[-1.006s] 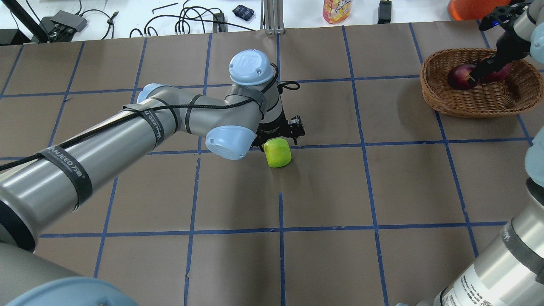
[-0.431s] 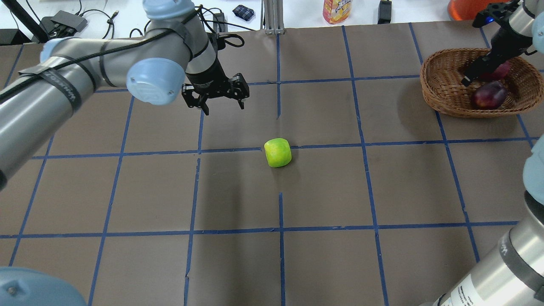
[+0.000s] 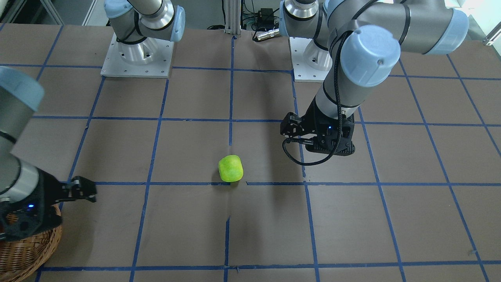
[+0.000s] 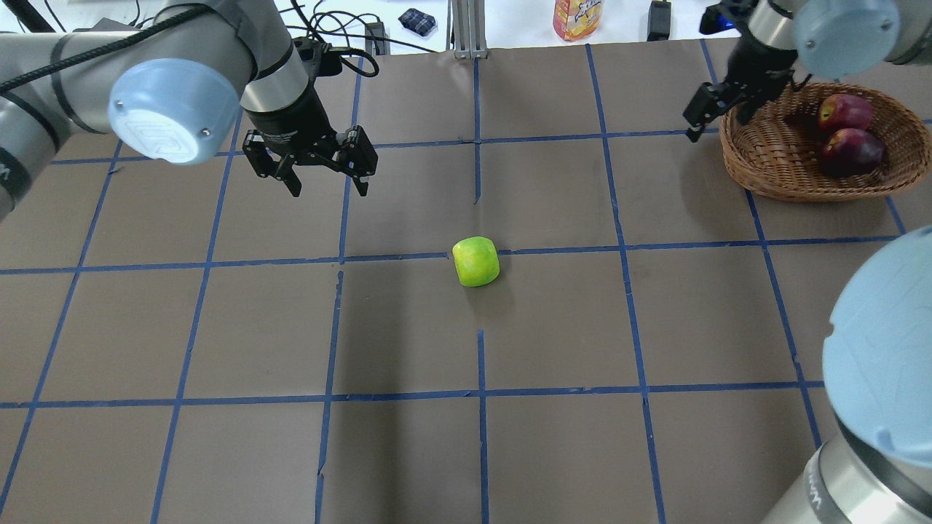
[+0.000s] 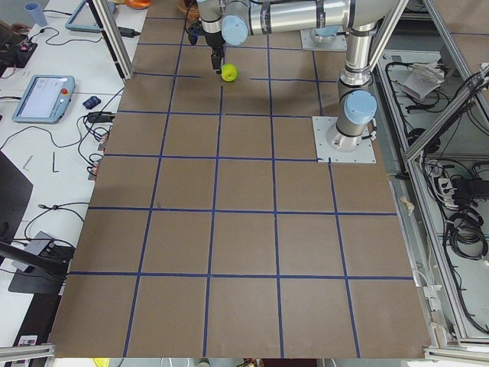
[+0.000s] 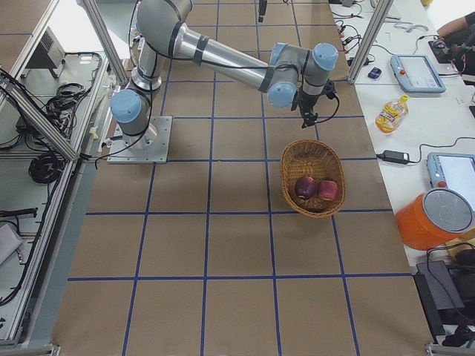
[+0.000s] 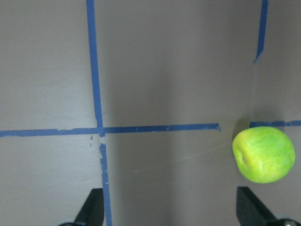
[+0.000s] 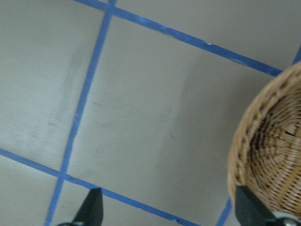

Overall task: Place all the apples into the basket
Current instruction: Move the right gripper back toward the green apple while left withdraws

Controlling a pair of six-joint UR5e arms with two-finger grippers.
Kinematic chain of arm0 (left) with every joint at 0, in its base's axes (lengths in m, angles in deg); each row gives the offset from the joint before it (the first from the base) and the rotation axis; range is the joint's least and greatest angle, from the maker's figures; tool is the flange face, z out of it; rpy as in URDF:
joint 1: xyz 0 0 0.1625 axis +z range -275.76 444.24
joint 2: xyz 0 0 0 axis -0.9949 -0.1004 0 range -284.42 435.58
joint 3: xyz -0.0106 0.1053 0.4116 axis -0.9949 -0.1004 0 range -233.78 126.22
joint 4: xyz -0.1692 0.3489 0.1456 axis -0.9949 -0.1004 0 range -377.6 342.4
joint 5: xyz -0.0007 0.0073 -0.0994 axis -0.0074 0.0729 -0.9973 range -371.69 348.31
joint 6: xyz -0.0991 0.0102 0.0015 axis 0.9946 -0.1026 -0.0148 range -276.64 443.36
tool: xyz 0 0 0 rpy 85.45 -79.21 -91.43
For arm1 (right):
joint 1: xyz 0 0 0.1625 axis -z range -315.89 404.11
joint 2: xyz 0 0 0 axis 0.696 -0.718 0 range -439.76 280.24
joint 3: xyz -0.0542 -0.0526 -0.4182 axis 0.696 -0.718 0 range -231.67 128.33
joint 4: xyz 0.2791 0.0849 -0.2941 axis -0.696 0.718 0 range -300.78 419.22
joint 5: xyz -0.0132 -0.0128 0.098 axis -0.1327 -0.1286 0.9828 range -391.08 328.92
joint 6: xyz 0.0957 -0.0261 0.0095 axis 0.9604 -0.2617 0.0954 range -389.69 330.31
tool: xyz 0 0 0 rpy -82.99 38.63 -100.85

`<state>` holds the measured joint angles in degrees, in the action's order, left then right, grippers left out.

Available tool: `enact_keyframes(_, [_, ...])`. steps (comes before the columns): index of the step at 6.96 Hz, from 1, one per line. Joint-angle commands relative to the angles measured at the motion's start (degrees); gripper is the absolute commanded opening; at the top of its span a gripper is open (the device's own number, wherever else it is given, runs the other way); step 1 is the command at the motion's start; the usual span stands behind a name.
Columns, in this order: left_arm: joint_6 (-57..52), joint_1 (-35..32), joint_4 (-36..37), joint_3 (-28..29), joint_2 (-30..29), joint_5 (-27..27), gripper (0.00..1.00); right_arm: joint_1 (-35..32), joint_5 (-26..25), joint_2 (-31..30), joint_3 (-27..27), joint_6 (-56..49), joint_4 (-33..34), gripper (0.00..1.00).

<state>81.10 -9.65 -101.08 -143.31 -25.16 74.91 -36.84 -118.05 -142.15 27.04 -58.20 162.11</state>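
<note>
The lime green apple point(image 4: 475, 262) lies on the brown table near its middle; it also shows in the front view point(image 3: 230, 168) and at the right edge of the left wrist view point(image 7: 263, 154). My left gripper point(image 4: 328, 185) is open and empty, raised to the far left of it. The red apple point(image 4: 844, 110) and the maroon apple point(image 4: 852, 151) lie in the wicker basket point(image 4: 757, 182) at the far right. My right gripper point(image 4: 717, 124) is open and empty, just outside the basket's left rim point(image 8: 244, 155).
Blue tape lines grid the table. Cables, a drink bottle point(image 4: 577, 18) and an orange container point(image 6: 434, 220) lie on the white bench beyond the far edge. The arm bases point(image 3: 137, 58) stand at the robot's side.
My left gripper lifted off the green apple and moved away to the far left. My right gripper let the maroon apple go in the basket and moved left out over the rim.
</note>
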Motion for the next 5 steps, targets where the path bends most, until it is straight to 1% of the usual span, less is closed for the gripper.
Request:
enact_keyframes(1, [-2.40, -0.41, -2.01, -0.91, 5.44, 0.06, 1.00, -12.08, 2.66, 0.60, -0.13, 21.19, 0.82, 1.00])
enact_keyframes(2, [-2.75, -0.42, -2.20, -1.00, 6.77, 0.06, 1.00, -17.18, 3.55, 1.12, -0.04, 30.35, 0.91, 1.00])
enact_keyframes(3, [-2.92, 0.80, -2.38, -0.57, 7.82, 0.67, 1.00, -21.93, 3.56, 1.65, 0.04, 36.70, 1.69, 1.00])
enact_keyframes(4, [-1.88, 0.64, -3.43, -1.00, 7.66, 4.24, 1.00, -26.59, 2.87, 3.31, 0.05, 41.81, 3.36, 1.00])
enact_keyframes(5, [-1.87, 0.81, -4.13, -1.61, 7.31, 4.37, 1.00, -29.76, 2.34, 4.98, 0.13, 45.26, 6.33, 1.00])
